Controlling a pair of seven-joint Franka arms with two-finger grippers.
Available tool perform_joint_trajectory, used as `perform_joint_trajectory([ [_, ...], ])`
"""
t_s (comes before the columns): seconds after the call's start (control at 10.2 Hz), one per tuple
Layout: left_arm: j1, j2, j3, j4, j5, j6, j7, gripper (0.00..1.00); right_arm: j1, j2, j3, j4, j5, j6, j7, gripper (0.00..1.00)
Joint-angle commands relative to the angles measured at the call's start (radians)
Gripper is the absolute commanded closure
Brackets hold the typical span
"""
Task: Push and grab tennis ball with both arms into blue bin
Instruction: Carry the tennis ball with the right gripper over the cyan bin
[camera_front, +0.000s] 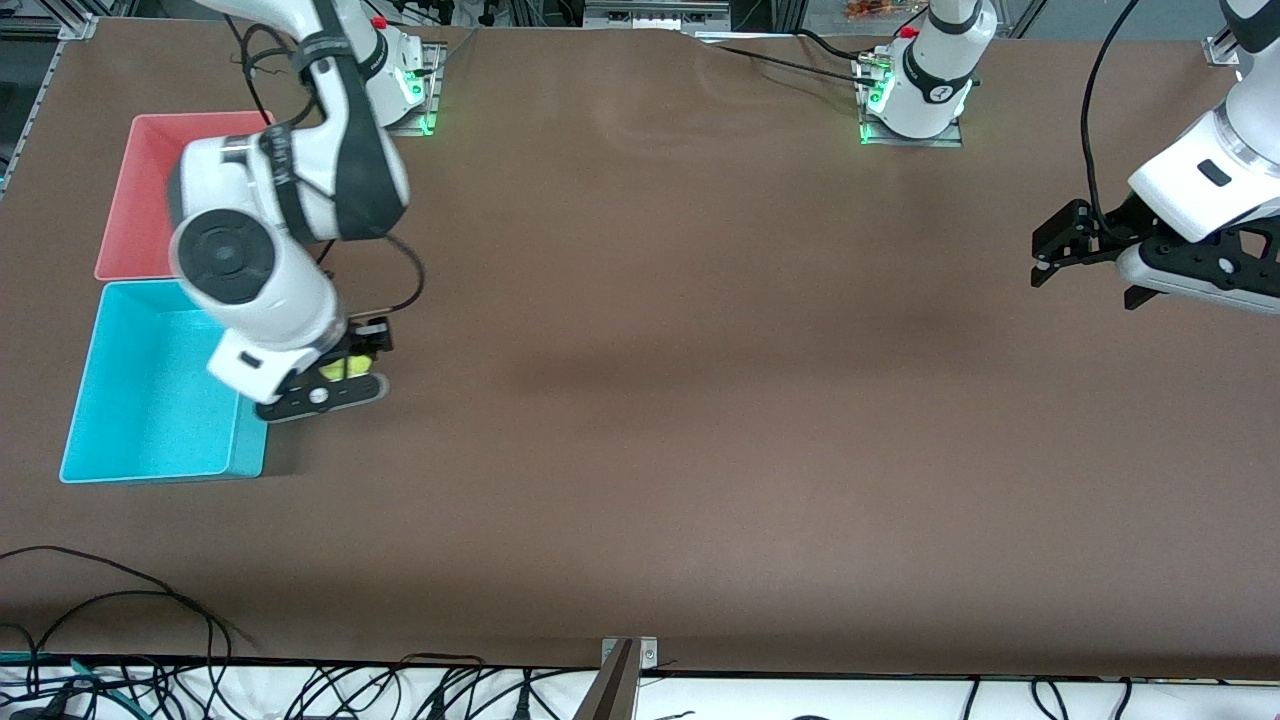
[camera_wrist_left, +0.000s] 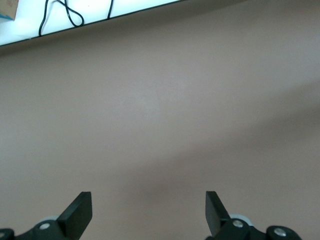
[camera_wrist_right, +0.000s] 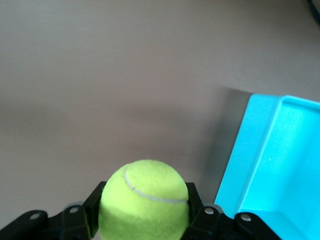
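Note:
The yellow-green tennis ball (camera_front: 345, 367) sits between the fingers of my right gripper (camera_front: 350, 365), which is shut on it just beside the blue bin (camera_front: 150, 450), over the bare table by the bin's wall toward the left arm's end. In the right wrist view the ball (camera_wrist_right: 145, 200) fills the gap between the black fingers (camera_wrist_right: 196, 200) and the bin's cyan wall (camera_wrist_right: 250, 160) stands close by. My left gripper (camera_front: 1045, 258) is open and empty in the air at the left arm's end of the table; its view shows its fingertips (camera_wrist_left: 80, 210) wide apart over bare brown table.
A pink bin (camera_front: 140, 190) stands beside the blue bin, farther from the front camera. Cables (camera_front: 120, 660) lie along the table's near edge. The brown table (camera_front: 700, 400) stretches between the two grippers.

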Motion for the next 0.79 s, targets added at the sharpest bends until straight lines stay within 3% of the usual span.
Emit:
perform_joint_trajectory([
  [0.0, -0.004, 0.028, 0.000, 0.052, -0.020, -0.045, -0.077, 0.00, -0.107, 0.009, 0.007, 0.000, 0.103, -0.041, -0.047, 0.75],
  [0.2, -0.006, 0.029, 0.002, 0.051, -0.019, -0.047, -0.078, 0.00, -0.138, 0.027, 0.007, 0.001, 0.143, -0.027, -0.199, 0.75],
  [0.49, -0.004, 0.029, 0.000, 0.050, -0.020, -0.047, -0.083, 0.00, -0.139, 0.027, -0.031, 0.001, 0.129, -0.018, -0.199, 0.75],
  [0.59, -0.006, 0.031, 0.000, 0.049, -0.020, -0.047, -0.083, 0.00, -0.139, 0.027, -0.057, 0.003, 0.126, -0.019, -0.201, 0.78],
  [0.69, -0.006, 0.031, 0.000, 0.047, -0.017, -0.047, -0.081, 0.00, -0.138, 0.027, -0.082, 0.003, 0.084, -0.019, -0.201, 0.87],
])
